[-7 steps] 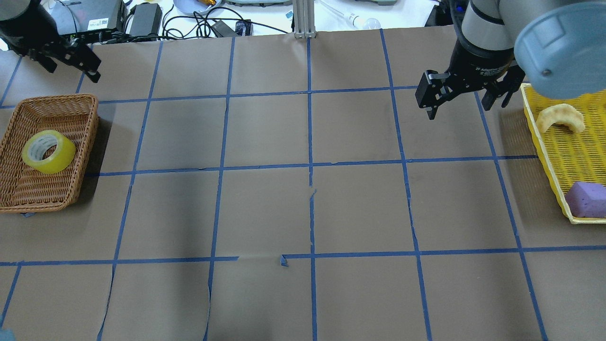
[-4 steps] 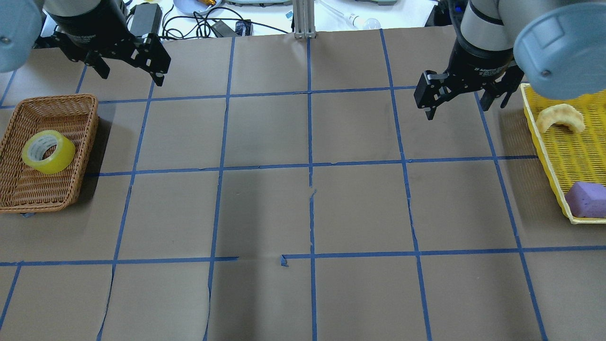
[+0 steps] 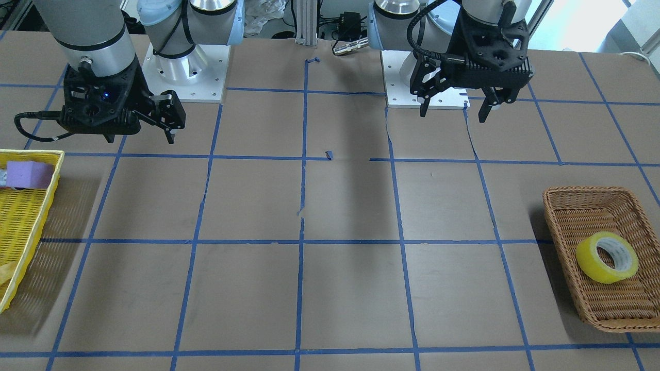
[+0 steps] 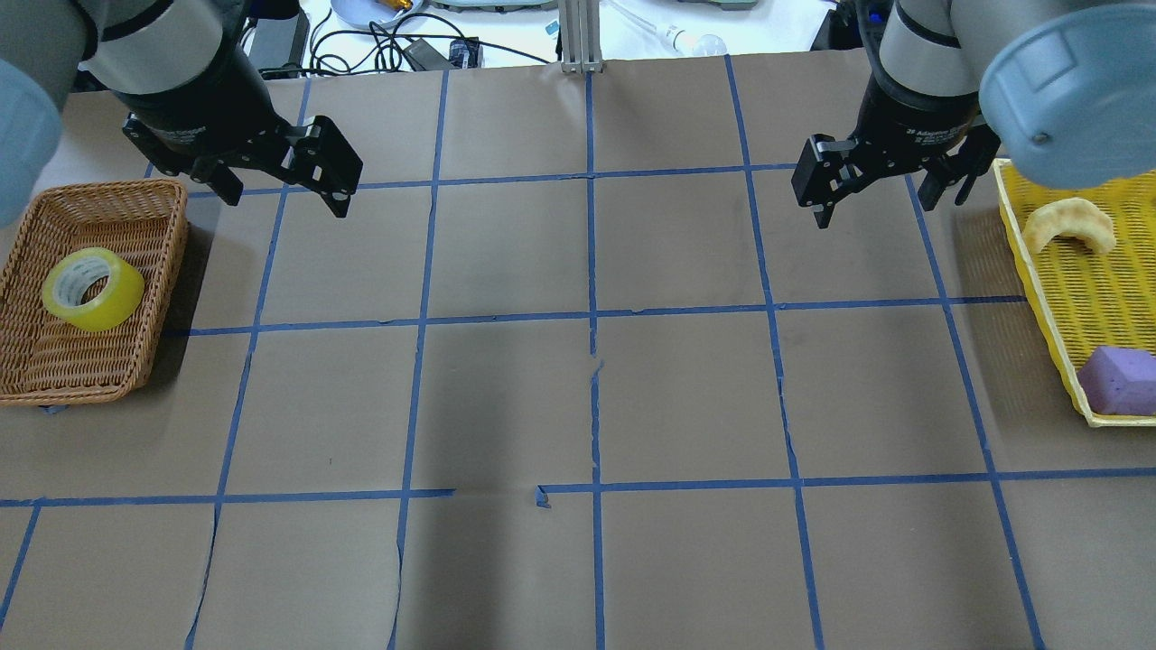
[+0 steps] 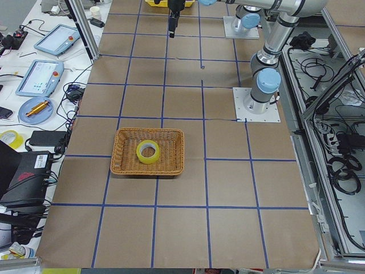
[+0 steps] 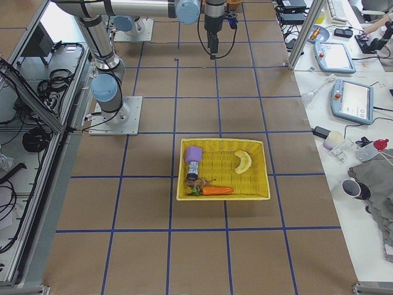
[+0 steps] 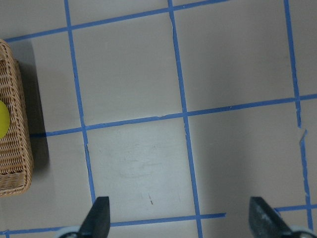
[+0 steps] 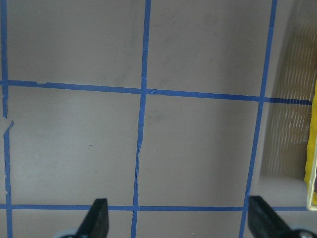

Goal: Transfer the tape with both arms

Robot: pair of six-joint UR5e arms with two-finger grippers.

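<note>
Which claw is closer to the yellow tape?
Left. The left claw hangs just past the far corner of the basket holding the tape. The right claw is far across the table, beside the yellow tray.

The desk [image 4: 506, 406] is covered in matt brown paper. At left, the glossy plastic tape [image 4: 116, 302] lies in a rough woven wicker basket [image 4: 72, 384]; at right, the tray [image 4: 1084, 307] is perforated plastic.
</note>
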